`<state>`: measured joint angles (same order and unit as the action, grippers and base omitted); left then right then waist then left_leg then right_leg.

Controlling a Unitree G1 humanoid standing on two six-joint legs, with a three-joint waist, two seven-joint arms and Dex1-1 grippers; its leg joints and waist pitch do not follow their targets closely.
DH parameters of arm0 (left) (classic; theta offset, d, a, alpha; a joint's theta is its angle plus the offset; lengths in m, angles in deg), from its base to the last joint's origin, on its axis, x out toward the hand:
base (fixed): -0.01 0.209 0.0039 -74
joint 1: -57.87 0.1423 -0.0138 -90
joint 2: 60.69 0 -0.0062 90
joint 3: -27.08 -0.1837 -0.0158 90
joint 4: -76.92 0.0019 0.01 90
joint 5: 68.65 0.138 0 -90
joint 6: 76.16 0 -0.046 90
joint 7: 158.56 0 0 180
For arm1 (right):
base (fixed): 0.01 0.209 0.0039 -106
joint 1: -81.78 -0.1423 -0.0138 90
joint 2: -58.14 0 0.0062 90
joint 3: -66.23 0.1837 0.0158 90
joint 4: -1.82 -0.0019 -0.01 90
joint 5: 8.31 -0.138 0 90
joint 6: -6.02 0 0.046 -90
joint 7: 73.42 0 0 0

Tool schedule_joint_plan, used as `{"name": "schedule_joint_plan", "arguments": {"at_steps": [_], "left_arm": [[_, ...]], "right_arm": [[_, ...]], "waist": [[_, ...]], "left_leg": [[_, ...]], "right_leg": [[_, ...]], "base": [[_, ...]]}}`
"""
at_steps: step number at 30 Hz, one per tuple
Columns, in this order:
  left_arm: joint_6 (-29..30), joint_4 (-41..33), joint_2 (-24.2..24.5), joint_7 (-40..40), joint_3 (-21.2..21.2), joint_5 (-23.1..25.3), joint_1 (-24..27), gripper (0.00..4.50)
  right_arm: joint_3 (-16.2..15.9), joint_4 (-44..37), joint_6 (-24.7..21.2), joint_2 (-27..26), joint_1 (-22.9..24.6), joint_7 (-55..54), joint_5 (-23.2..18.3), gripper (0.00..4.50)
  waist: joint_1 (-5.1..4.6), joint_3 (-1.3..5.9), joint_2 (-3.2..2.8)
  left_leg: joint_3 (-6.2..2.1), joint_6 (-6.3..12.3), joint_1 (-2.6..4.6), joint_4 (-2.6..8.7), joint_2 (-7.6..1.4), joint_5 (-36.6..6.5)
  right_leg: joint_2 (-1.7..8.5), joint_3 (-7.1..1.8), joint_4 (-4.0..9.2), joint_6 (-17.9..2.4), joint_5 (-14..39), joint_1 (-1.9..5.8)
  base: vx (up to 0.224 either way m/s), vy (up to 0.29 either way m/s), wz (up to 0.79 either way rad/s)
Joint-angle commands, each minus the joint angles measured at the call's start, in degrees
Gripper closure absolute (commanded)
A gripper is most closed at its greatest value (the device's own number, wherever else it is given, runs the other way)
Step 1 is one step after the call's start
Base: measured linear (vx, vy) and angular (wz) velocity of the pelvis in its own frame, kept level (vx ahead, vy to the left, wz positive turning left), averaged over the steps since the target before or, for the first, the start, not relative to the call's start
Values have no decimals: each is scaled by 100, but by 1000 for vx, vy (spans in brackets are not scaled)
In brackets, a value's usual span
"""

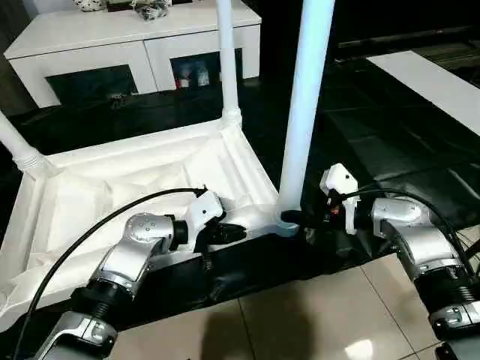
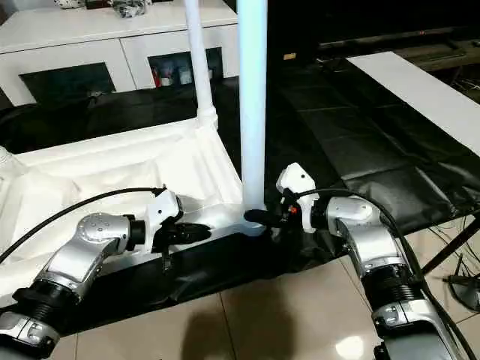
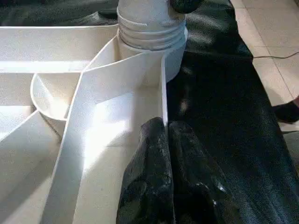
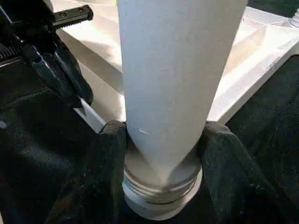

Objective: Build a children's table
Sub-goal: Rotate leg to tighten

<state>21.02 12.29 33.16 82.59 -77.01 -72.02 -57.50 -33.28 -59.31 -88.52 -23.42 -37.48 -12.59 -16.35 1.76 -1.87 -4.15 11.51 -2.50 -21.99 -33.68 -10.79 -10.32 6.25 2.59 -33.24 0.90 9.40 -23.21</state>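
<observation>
1. Black fingers of the right gripper (image 4: 161, 140) clasp the near leg (image 1: 306, 105) just above its corner socket.
2. Left gripper (image 3: 166, 135) pinches the tabletop (image 1: 112, 191) rim beside it.
3. Upturned tabletop rests on the black table (image 1: 390, 127).

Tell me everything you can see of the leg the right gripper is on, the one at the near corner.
The leg is a long, smooth white tube, plastic by its look, even in width along its length. It stands about upright in the near right corner socket of the upturned tabletop, threads showing at the joint. The right gripper clasps it low, a black finger on each side; its top runs out of view.
</observation>
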Motion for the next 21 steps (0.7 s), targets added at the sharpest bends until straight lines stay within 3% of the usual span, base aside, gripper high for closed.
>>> {"name": "schedule_joint_plan", "arguments": {"at_steps": [1, 3, 5, 7, 10, 14, 16, 18, 21], "left_arm": [[173, 4, 98, 146, -240, 155, 42, 450], [133, 169, 4, -47, -236, 248, -25, 450], [133, 169, 4, -47, -236, 248, -25, 450], [244, 448, -260, -478, -175, 338, -232, 450], [437, 759, -516, -1060, -215, 590, -519, 450], [787, 1190, -905, -1990, -104, 729, -903, 450], [1015, 1508, -1191, -2575, 43, 772, -1162, 450], [1011, 1672, -1325, -2807, 93, 807, -1281, 450], [970, 1808, -1420, -2878, 110, 844, -1355, 450]], "right_arm": [[-73, 549, -4, -260, -129, -884, 442, 249], [62, 746, -114, -477, -195, -1452, 469, 253], [62, 746, -114, -477, -195, -1452, 469, 253], [331, 856, -504, -940, -232, -2326, 358, 254], [554, 970, -839, -1449, -268, -3449, 382, 256], [908, 1324, -1055, -2047, -393, -4671, 256, 257], [1276, 1552, -1074, -2500, -500, -5606, 7, 257], [1431, 1657, -1043, -2720, -567, -6118, -33, 257], [1466, 1830, -955, -2902, -712, -6276, -18, 257]], "waist": [[-15, 331, 69], [-90, 309, 78], [-139, 293, 69], [-199, 254, 46], [-255, 253, 43], [-344, 232, 38], [-356, 212, 34], [-375, 202, 14], [-402, 208, -32]], "left_leg": [[-76, 443, 64, 394, -180, -1305], [-101, 259, 71, 434, -172, -1681], [-105, 105, 131, 448, -173, -2032], [-125, -31, 140, 479, -160, -2379], [-169, -203, 182, 507, -154, -2754], [-208, -278, 204, 520, -126, -3107], [-217, -256, 260, 502, -96, -3320], [-249, -272, 323, 498, -77, -3561], [-330, -307, 268, 591, -98, -3820]], "right_leg": [[147, -91, 294, -1526, 1093, 248], [144, -76, 337, -1386, 1592, 245], [139, -94, 387, -1298, 1923, 198], [133, -98, 425, -1182, 2302, 171], [128, -88, 458, -987, 2622, 141], [135, -57, 527, -826, 3007, 103], [135, -35, 611, -675, 3380, 39], [113, 23, 672, -544, 3607, -2], [102, 67, 665, -514, 3182, 95]], "base": [[0, 0, 0], [0, 0, 0], [0, 0, 0], [0, 0, 0], [0, 0, 0], [-13, 6, -2], [0, 0, 0], [0, 0, 0], [0, 0, 0]]}}
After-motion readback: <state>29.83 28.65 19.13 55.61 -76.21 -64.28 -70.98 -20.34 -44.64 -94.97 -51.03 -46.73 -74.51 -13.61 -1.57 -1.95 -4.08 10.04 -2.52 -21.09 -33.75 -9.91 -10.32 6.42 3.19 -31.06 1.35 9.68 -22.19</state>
